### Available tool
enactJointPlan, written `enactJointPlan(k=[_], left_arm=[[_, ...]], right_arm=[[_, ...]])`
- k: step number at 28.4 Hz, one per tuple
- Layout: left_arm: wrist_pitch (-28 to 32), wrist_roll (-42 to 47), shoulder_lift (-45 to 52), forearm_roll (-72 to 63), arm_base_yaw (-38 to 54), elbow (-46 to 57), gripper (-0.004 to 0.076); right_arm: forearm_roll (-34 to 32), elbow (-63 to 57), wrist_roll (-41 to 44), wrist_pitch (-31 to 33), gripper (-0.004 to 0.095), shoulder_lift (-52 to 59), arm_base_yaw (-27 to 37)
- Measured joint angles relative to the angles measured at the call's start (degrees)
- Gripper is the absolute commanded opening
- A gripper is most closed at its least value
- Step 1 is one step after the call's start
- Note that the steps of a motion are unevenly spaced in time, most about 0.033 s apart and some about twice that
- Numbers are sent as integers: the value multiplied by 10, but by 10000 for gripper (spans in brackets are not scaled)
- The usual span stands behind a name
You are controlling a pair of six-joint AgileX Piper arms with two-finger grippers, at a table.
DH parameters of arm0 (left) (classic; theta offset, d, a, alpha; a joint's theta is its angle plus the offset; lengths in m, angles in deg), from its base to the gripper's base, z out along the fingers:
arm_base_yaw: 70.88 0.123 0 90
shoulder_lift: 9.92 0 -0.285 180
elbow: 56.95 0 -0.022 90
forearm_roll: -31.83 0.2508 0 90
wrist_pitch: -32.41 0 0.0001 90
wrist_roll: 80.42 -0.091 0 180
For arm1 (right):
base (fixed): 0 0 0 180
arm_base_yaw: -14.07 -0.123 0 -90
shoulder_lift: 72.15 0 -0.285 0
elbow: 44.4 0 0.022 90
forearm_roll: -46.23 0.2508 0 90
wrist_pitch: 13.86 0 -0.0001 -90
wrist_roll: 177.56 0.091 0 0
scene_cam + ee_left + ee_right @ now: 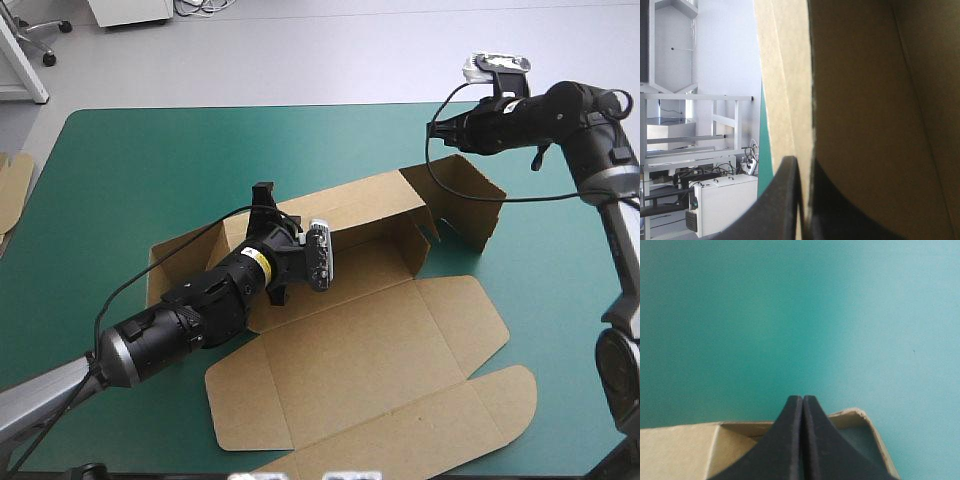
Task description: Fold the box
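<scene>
Box [370, 340]: plain brown, no print, paler along cut edge, darker where shaded. Bench cover [150, 170]: flat teal-green, no pattern. My left pincer [802, 164] and right pincer [803, 399]: black. Yellow band [258, 263] on my left arm. Spare board [12, 185] at left bench edge: brown.

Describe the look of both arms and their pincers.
The left arm is black cylinders with a yellow band near the wrist and a silver-grey collar lower down. The right arm is black, with grey links toward its base. The left pincer and right pincer each have broad black fin-shaped fingers.
</scene>
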Motion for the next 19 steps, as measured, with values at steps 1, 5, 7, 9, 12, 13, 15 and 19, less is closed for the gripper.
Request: enactJointPlan(k=[1, 5, 7, 9, 12, 13, 15, 19], left_arm=[[0, 0, 0, 0, 0, 0, -14], [0, 0, 0, 0, 0, 0, -14], [0, 0, 0, 0, 0, 0, -14], [0, 0, 0, 0, 0, 0, -14], [0, 1, 0, 2, 0, 0, -14], [0, 2, 0, 4, 0, 0, -14], [0, 7, 0, 8, 0, 0, -14], [1, 17, 0, 13, 0, 2, -15]], right_arm=[[0, 7, 0, 0, -34, -11, 0], [0, 35, 0, 0, -34, -62, 0], [1, 47, -1, 5, -34, -83, 0], [1, 60, -1, 17, -34, -103, 0], [4, 72, -2, 28, -34, -115, 0], [4, 73, -2, 33, -34, -115, 2], [8, 76, -2, 52, -34, -115, 9], [38, 76, -9, 108, -33, -115, 57]])
